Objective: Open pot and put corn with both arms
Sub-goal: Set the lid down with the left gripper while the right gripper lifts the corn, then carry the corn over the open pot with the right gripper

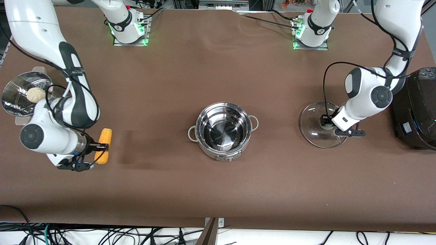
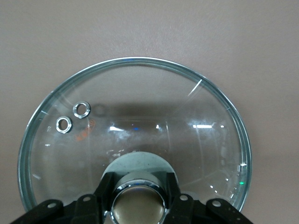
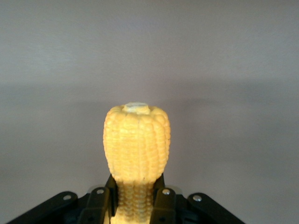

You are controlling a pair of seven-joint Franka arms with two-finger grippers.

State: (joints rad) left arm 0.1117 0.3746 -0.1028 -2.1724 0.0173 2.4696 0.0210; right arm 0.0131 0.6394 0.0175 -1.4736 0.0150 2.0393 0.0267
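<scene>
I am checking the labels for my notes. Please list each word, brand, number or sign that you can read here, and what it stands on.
No text can be read for certain.
Black rice cooker: small blue-and-white sticker, too small to read.
Glass lid: faint orange print near the two vent holes, blurred.
Pot: mark on the outer wall, unreadable.
Arm bands: white marks, too small.
</scene>
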